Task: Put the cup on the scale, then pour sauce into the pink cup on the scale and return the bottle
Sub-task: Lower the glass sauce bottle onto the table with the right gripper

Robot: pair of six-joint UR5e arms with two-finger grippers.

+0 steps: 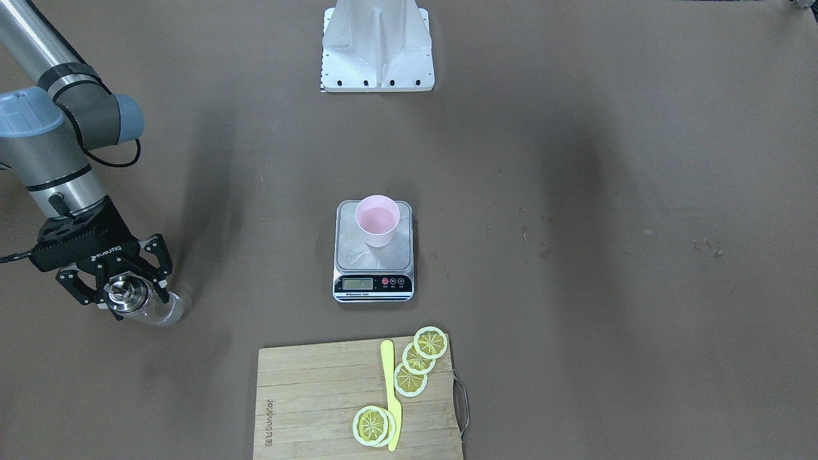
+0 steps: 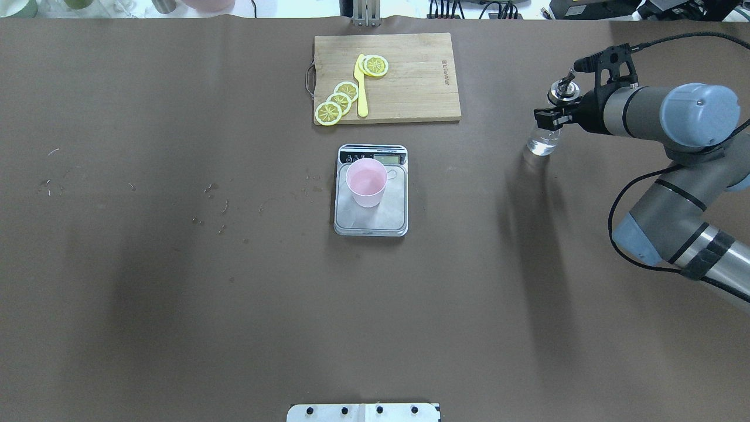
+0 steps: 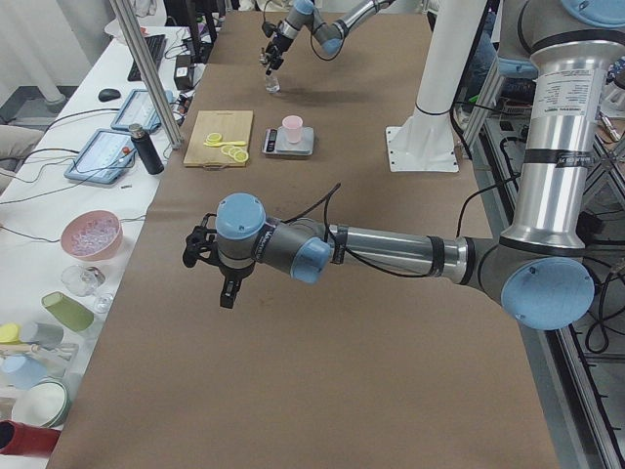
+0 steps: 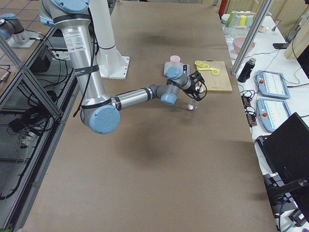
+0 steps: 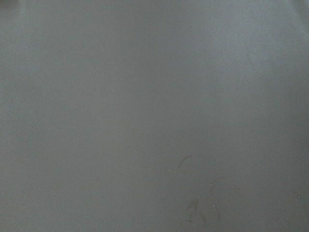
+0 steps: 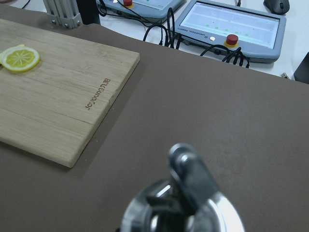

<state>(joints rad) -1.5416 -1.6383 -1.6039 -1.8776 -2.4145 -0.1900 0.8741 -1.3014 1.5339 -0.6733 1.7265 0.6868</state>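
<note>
The pale pink cup [image 1: 377, 220] [image 2: 366, 183] stands upright on the steel platform of the scale [image 1: 374, 285] [image 2: 370, 224] at the table's middle. Far out on my right side, the clear glass bottle [image 1: 148, 308] [image 2: 541, 142] stands upright on or just over the table. My right gripper [image 1: 128, 295] [image 2: 554, 112] is opening around its upper part, under the metal pourer cap [image 6: 186, 198]. A little clear sauce shows low in the bottle. My left gripper [image 3: 223, 288] hovers over bare table far from the scale; it is wide open.
A wooden cutting board [image 1: 313, 396] [image 2: 422, 88] with lemon slices [image 1: 418, 364] and a yellow knife [image 1: 390, 396] lies beyond the scale, its corner [image 6: 72, 121] close to the bottle. The robot's base plate [image 1: 377, 57] sits behind. Small crumbs [image 2: 211, 193] dot my left half.
</note>
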